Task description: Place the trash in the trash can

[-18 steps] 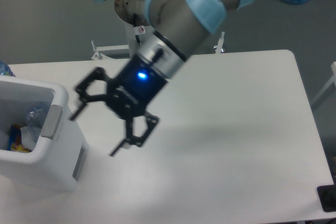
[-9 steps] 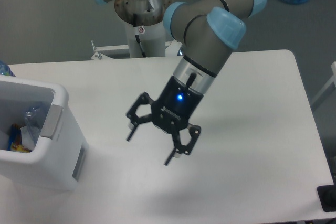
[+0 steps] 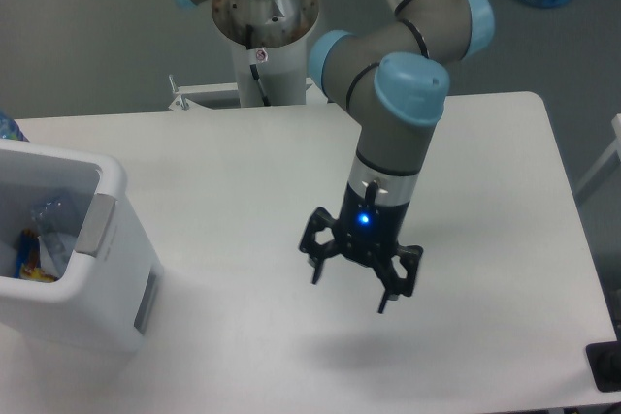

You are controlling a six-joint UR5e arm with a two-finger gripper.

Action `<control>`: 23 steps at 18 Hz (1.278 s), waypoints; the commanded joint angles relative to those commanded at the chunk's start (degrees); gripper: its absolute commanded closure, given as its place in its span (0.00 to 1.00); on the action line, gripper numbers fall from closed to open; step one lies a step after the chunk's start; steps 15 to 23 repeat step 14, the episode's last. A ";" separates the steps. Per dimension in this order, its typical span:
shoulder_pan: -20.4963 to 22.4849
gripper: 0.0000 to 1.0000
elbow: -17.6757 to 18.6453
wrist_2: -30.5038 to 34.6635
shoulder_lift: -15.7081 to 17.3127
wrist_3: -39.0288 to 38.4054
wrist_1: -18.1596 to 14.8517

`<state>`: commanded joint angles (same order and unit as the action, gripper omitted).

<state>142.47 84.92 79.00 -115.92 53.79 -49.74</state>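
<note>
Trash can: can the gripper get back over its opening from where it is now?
Probably yes. The gripper hangs open and empty above the bare table, well right of the trash can. Nothing stands between them, and the bin's top is open.

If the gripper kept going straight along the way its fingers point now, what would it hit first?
The gripper hangs open, fingers pointing roughly straight down. Nothing lies beneath it, so it would likely meet the bare white table first, near its own shadow. Its height above the table is unclear. The trash can sits far off that line.
</note>
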 joint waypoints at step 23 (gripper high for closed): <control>-2.29 0.00 -6.17 11.70 -2.29 12.13 -13.19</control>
